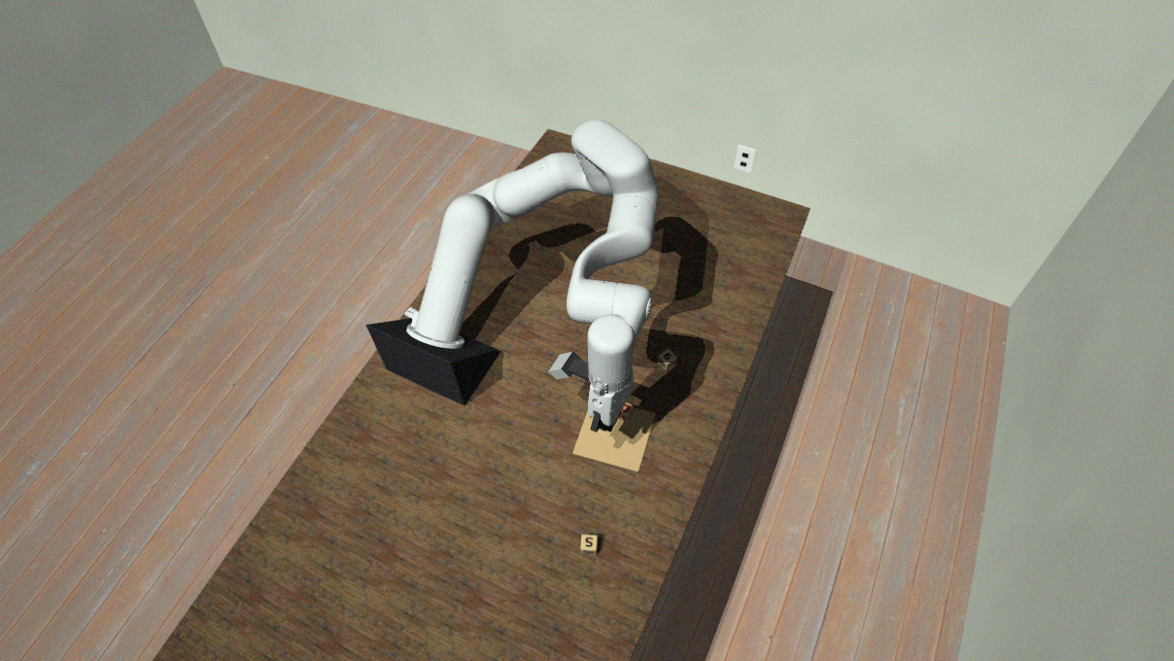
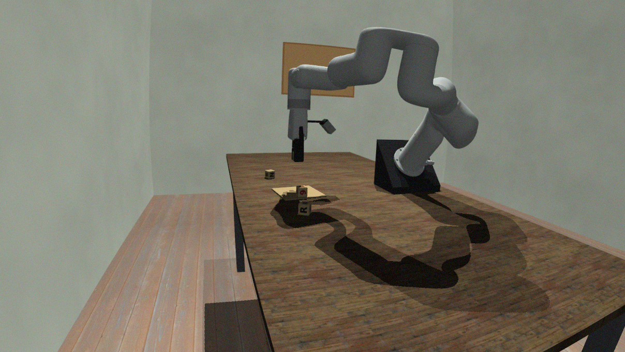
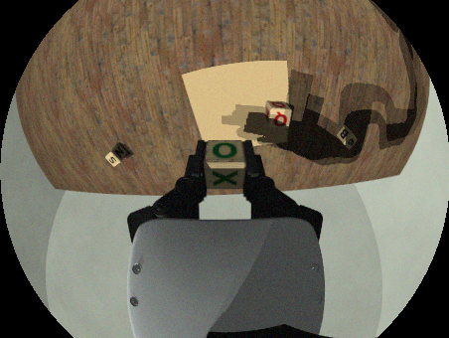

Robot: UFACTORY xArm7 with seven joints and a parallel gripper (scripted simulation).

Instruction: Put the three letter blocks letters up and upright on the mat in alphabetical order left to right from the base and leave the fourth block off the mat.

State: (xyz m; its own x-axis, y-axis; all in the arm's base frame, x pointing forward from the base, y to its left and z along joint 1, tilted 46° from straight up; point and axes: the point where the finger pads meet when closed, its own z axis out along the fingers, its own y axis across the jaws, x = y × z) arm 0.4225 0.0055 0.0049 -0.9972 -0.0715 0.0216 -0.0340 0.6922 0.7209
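Observation:
My gripper (image 3: 224, 152) is shut on a wooden block (image 3: 224, 170) whose visible faces carry a green O and a green X. It holds the block high above the tan mat (image 3: 237, 99), as the exterior view shows (image 2: 297, 154). A block with red markings (image 3: 279, 112) (image 2: 301, 191) sits on the mat's edge, partly hidden by the arm in the top view (image 1: 626, 406). A block with an R on its side (image 2: 304, 208) lies off the mat in the arm's shadow (image 1: 667, 356). A block showing S on top (image 1: 588, 542) (image 2: 269, 174) lies alone, far from the mat.
The arm's black base (image 1: 432, 359) stands on the table to one side of the mat (image 1: 609, 443). The table's long edge (image 1: 722, 460) runs close beyond the mat.

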